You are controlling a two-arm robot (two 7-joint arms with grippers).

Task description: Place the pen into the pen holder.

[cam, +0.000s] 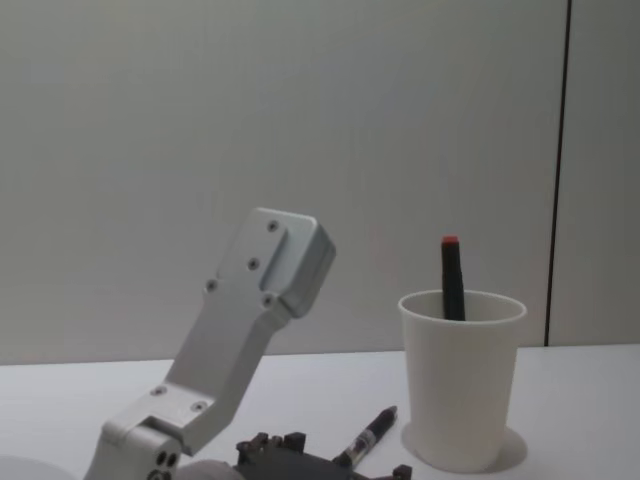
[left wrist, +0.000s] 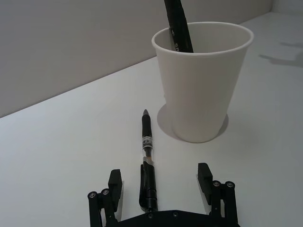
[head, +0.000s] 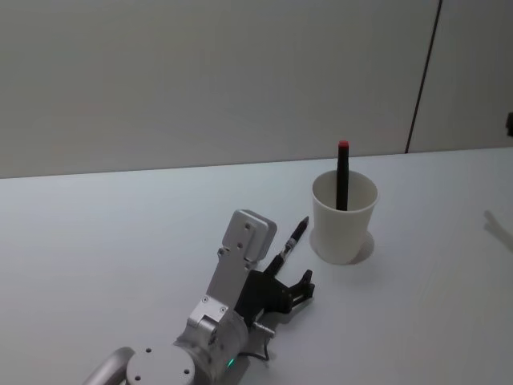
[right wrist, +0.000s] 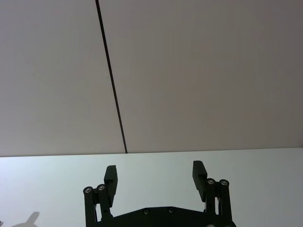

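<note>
Grasping pen (left wrist: 147, 146) off desk (left wrist: 71, 142) | left gripper (left wrist: 160, 170) wide open, empty, straddling its rear end | centre barrel before closing, avoid nudging pen holder (left wrist: 201, 90) | right gripper (right wrist: 155, 171) open, empty, parked

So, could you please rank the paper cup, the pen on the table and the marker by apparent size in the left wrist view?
1. paper cup
2. pen
3. marker, partly hidden by the cup, so its rank is unsure.

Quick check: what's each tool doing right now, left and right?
Left tool: open, straddling the pen, not gripping it.
Right tool: open, empty.
</note>
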